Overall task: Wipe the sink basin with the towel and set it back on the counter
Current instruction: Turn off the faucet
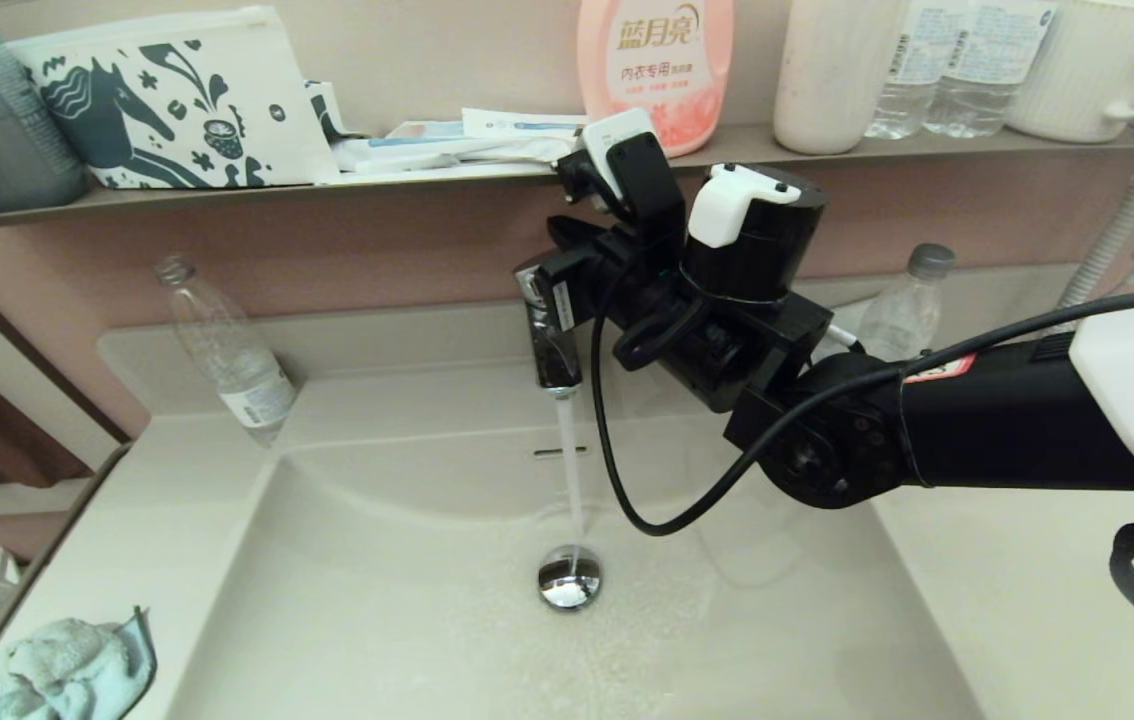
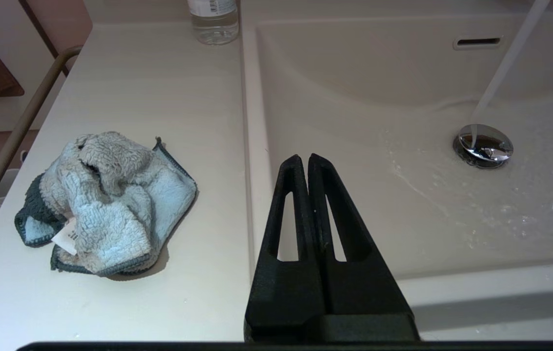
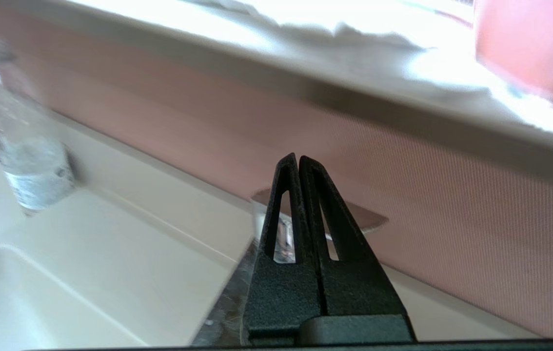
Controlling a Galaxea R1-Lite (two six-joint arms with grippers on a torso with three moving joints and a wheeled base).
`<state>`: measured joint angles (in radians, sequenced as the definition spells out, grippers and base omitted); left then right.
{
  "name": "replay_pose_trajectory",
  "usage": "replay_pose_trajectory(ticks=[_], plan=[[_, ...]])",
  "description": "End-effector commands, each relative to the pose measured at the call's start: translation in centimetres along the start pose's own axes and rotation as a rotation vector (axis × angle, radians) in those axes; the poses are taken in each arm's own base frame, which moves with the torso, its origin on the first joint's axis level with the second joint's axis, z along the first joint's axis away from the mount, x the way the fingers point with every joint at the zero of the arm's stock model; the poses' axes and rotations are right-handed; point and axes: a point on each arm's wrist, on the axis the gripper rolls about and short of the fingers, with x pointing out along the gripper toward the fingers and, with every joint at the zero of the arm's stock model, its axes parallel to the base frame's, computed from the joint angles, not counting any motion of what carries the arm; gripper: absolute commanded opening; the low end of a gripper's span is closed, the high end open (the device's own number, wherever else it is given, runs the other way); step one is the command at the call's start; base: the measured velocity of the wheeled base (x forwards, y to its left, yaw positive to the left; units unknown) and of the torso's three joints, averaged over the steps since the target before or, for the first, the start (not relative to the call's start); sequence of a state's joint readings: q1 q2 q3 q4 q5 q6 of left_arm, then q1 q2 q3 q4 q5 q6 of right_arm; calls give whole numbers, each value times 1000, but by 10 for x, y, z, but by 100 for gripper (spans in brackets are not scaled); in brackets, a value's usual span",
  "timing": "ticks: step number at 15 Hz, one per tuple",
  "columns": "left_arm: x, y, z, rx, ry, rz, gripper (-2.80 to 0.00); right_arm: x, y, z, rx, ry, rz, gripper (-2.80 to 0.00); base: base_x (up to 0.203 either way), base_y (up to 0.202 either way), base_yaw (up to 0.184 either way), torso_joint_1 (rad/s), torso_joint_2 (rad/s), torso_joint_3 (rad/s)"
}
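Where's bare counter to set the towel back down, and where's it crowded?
Bare: left counter between the towel and the clear bottle; also right of the sink basin under the right forearm. Crowded: wall shelf; faucet is running.

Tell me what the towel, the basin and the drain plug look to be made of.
Towel: soft terry cloth, light blue-grey with a darker stitched edge; its looped, fluffy pile shows where it lies crumpled. Basin: a glossy cream-white glazed surface, probably ceramic or a cast resin; the look leaves that open. Drain plug: polished chrome-look metal, mirror-bright under the running water.
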<state>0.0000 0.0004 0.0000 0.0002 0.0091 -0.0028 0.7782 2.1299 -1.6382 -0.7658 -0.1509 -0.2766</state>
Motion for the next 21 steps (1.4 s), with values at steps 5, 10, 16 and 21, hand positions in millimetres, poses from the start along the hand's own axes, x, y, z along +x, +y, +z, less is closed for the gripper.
replay_pose_trajectory(ticks=[5,10,16,21], plan=[[0,0,0,0,-2,0,-280,9,-11,-16,-22,23,-30,-280,0,0,0,0,0,0],[0,0,0,0,-1,0,-280,9,-8,-24,-31,92,-10,-280,0,0,0,0,0,0],[0,0,0,0,-1,0,-280,-2,-8,-33,-45,154,-22,-280,0,0,0,0,0,0],[0,0,0,0,-1,0,-280,-22,-16,-11,-36,156,-56,-280,0,0,0,0,0,0]])
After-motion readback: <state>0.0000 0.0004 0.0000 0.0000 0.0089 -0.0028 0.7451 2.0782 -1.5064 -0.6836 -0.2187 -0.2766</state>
